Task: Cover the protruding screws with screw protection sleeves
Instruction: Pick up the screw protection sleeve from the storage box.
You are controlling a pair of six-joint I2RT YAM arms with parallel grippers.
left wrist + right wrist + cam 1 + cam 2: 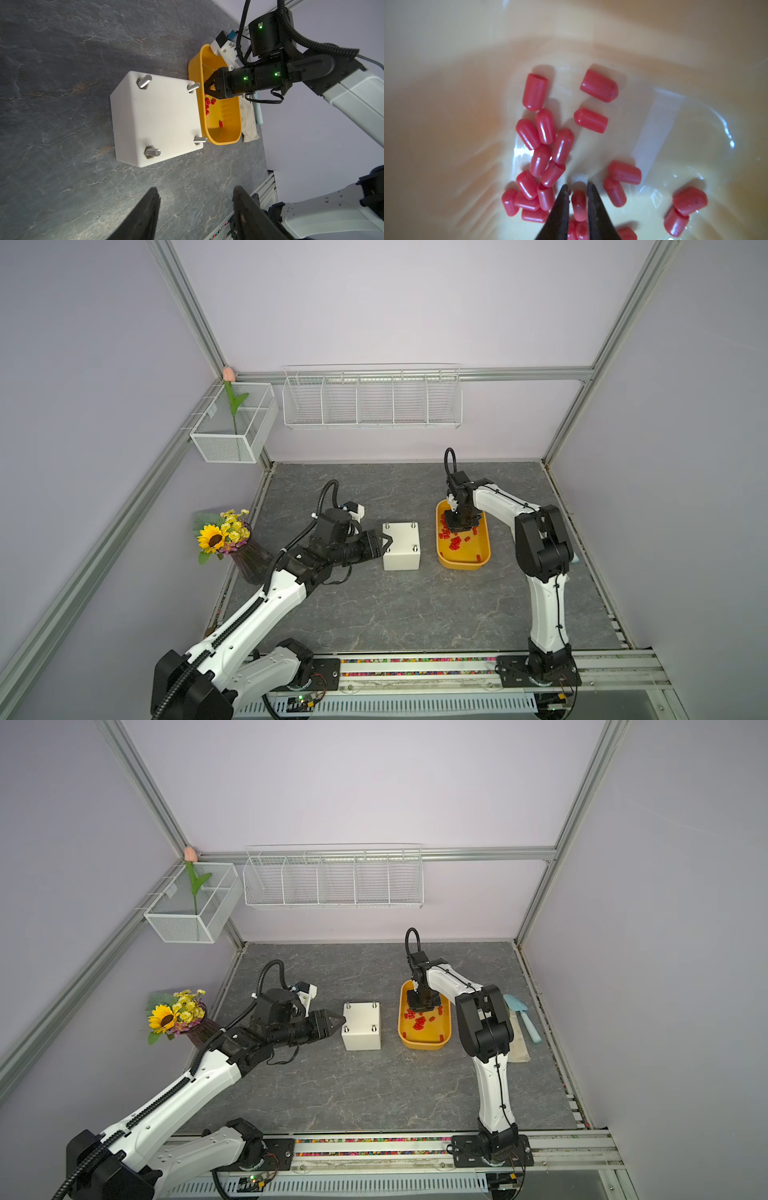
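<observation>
One grey marbled tabletop (pixel 374 605), lilac walls (pixel 374 302)

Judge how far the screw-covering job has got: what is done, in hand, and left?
Done: nothing; all four screws on the white box stand bare. In hand: the right gripper is down in the yellow tray, jaws either side of one red sleeve, grip unclear. The left gripper is open beside the box. Left: four sleeves to fit.
</observation>
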